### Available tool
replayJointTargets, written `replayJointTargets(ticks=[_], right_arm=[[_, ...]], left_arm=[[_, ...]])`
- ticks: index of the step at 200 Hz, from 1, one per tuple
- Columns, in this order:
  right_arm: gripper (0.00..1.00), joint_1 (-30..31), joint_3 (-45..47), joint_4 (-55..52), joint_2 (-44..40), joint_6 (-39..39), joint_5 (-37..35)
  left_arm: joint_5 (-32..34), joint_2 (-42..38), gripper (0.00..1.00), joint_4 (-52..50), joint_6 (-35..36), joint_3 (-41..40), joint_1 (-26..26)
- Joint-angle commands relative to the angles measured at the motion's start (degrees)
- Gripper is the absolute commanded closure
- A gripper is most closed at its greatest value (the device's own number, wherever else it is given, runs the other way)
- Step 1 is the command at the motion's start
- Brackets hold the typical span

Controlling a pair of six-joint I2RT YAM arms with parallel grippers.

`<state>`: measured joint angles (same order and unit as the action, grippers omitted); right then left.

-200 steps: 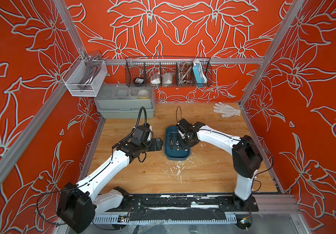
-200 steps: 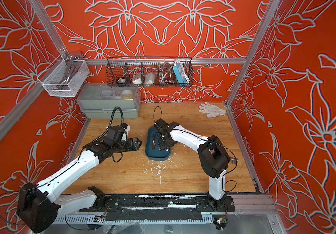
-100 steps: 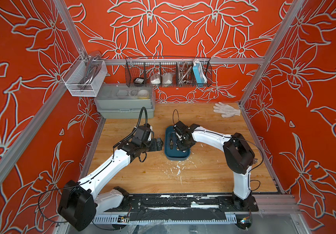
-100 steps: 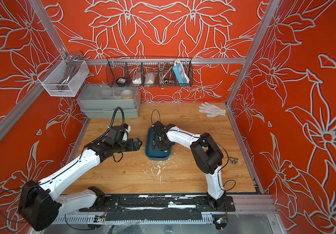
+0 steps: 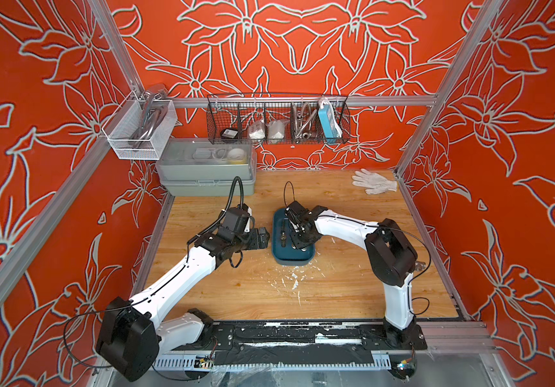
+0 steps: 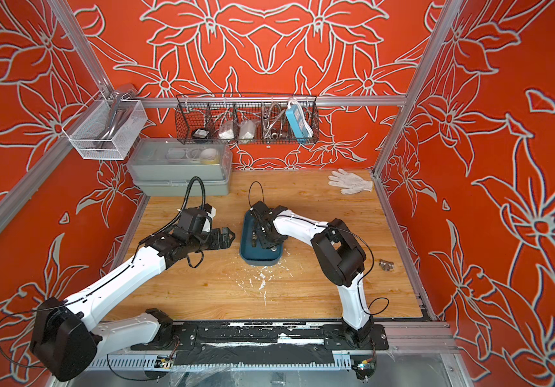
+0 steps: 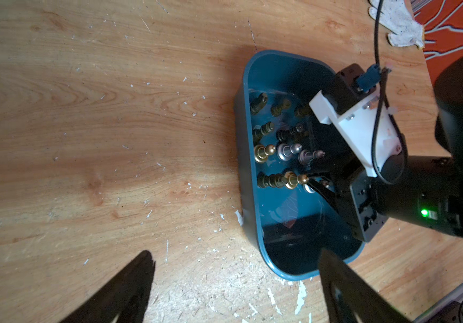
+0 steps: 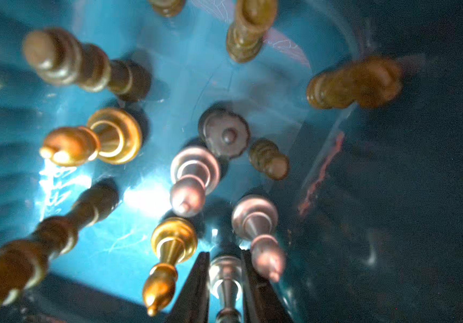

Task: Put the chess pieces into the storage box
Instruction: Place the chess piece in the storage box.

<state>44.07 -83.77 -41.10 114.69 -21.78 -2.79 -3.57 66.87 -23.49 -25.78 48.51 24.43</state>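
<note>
The teal storage box [image 5: 294,263] [image 6: 259,261] lies mid-table. Several black, silver and gold chess pieces [image 7: 263,153] [image 5: 282,234] stand upright inside it. My right gripper [image 5: 297,242] [image 6: 266,243] [image 7: 312,181] reaches down into the box among them. In the right wrist view its jaws [image 8: 222,256] are narrow and hug the base of a silver chess piece [image 8: 224,271] that stands on the box floor [image 8: 15,125]. My left gripper [image 5: 263,237] [image 6: 229,236] [image 7: 234,253] hovers just left of the box, wide open and empty.
A grey lidded case [image 5: 207,174] sits at the back left, under a white wire basket [image 5: 140,130] and a black wire basket [image 5: 277,120] on the wall. A white glove [image 5: 373,181] lies back right. A small metal fitting [image 6: 386,264] rests near the right edge. White flecks [image 5: 292,278] dot the wood.
My right arm has folded its elbow inward and carried the gripper further over the pieces in the box. The left arm has hardly moved.
</note>
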Motion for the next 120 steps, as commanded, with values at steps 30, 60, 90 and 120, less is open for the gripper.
replayJointTargets(ticks=[30, 60, 90, 120], right_arm=[[0.68, 0.84, -2.07, -1.26, -2.10, 0.07, -1.36], [0.66, 1.08, -3.30, -4.62, -4.75, 0.01, -2.04], [0.63, 1.19, -4.59, -10.26, -10.30, -0.89, -4.00], [0.54, 0.42, -2.79, -12.26, -19.78, -1.71, -11.55]], left_arm=[[1.59, -0.35, 0.09, 0.72, 0.20, -0.31, -0.26], [2.62, -0.57, 0.09, 0.63, 0.19, 0.02, -0.26], [5.77, -0.76, 0.09, 0.27, 0.27, 1.15, -0.41], [14.62, -2.61, 0.07, 1.41, -0.20, 0.82, -1.20]])
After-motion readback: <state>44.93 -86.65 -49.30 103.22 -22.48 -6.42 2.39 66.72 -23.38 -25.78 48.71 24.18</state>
